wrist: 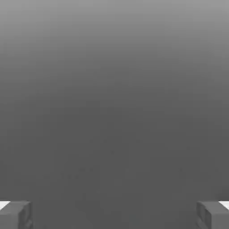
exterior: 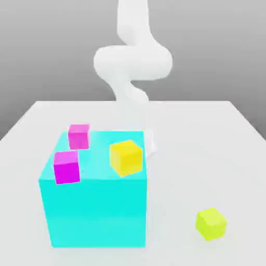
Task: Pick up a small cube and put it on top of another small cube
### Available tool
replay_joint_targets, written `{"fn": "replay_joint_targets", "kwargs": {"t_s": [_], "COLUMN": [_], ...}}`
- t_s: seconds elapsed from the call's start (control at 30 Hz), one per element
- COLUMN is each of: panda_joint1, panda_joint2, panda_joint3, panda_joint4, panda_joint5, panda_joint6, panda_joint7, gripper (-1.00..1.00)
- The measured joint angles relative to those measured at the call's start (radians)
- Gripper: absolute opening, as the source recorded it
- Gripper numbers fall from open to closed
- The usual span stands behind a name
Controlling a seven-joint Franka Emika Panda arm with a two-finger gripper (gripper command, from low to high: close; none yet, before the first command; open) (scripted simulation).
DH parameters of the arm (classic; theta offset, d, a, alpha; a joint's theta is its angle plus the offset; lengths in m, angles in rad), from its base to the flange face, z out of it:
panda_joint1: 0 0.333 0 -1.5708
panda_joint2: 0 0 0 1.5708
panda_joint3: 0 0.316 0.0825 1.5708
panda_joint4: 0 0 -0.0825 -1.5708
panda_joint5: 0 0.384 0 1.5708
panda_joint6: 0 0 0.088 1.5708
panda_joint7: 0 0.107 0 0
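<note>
The small cube (exterior: pixel 211 224) is lime yellow-green, plain on every visible face, its top a touch lighter. The big block (exterior: pixel 96 208) is solid cyan, unpatterned. The yellow cube (exterior: pixel 126 158) is a warm golden yellow, one side face deeper toward amber. One of the two remaining cubes, the magenta cube (exterior: pixel 67 167), is vivid purple-magenta with a pinker top; the other, the pink cube (exterior: pixel 79 137), is a softer pinkish magenta. The desk (exterior: pixel 187 156) is a plain pale grey-white. The arm (exterior: pixel 133 62) is white, shaded faintly grey, against a grey gradient background (exterior: pixel 52 52).
</note>
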Motion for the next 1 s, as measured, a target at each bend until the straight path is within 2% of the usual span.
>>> {"fn": "replay_joint_targets", "kwargs": {"t_s": [0.63,0.8,0.97,1.0], "panda_joint1": [0.130,0.184,0.261,0.273], "panda_joint2": [0.695,0.878,1.059,1.082], "panda_joint3": [0.201,0.208,0.119,0.105], "panda_joint4": [-0.213,-0.260,-0.234,-0.229], "panda_joint5": [-0.079,-0.119,-0.206,-0.216], "panda_joint6": [0.333,0.424,0.561,0.579], "panda_joint7": [0.097,0.136,0.203,0.211], "gripper": [0.00,0.00,0.00,-1.00]}}
